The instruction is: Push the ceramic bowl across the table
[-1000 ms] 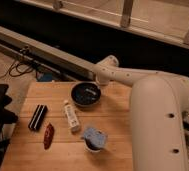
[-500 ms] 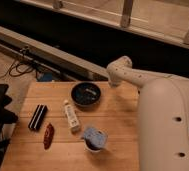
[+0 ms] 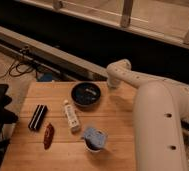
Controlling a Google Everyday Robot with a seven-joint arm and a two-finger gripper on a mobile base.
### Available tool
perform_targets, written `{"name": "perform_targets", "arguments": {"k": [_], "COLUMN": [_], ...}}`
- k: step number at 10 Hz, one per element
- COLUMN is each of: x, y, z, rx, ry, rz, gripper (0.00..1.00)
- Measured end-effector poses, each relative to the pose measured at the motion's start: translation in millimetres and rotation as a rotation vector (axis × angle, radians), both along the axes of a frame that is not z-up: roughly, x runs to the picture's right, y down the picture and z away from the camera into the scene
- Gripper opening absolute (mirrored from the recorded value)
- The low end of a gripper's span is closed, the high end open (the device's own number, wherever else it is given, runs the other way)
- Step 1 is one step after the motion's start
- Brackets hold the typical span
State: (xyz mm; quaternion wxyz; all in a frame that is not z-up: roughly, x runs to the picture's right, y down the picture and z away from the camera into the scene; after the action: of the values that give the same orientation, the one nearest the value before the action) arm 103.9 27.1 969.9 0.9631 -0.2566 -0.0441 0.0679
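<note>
Camera view: bowl point(image 3: 86, 94) sits on table point(image 3: 63, 155) near the far edge, about mid-width. Gripper point(image 3: 113, 81) hangs just right of the bowl, by the far edge. Bottle point(image 3: 71, 115) and cup point(image 3: 94, 138) lie nearer; bare wood left of the bowl.

The arm point(image 3: 153, 100) has swung along the table's point(image 3: 63, 155) far edge toward its far right corner. A second ago its white elbow sat just right of the bowl point(image 3: 86, 94), near the far edge; now the elbow stands farther right and a little lower, with a wider strip of bare wood between it and the bowl. The gripper itself is in view just right of the bowl, near the far edge.
</note>
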Motion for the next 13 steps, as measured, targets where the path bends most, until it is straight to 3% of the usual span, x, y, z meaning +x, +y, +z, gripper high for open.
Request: {"name": "perform_targets", "arguments": {"k": [2, 3, 5, 13], "x": [-35, -42, -46, -85], "y": [13, 15, 7, 0], "z": [7.2, 9.7, 4.5, -3.8], "rx": [-0.076, -0.087, -0.054, -0.057], "ry": [-0.079, -0.069, -0.052, -0.058], "rz": [-0.025, -0.030, -0.042, -0.093], "gripper": [0.15, 0.15, 0.15, 0.15]}}
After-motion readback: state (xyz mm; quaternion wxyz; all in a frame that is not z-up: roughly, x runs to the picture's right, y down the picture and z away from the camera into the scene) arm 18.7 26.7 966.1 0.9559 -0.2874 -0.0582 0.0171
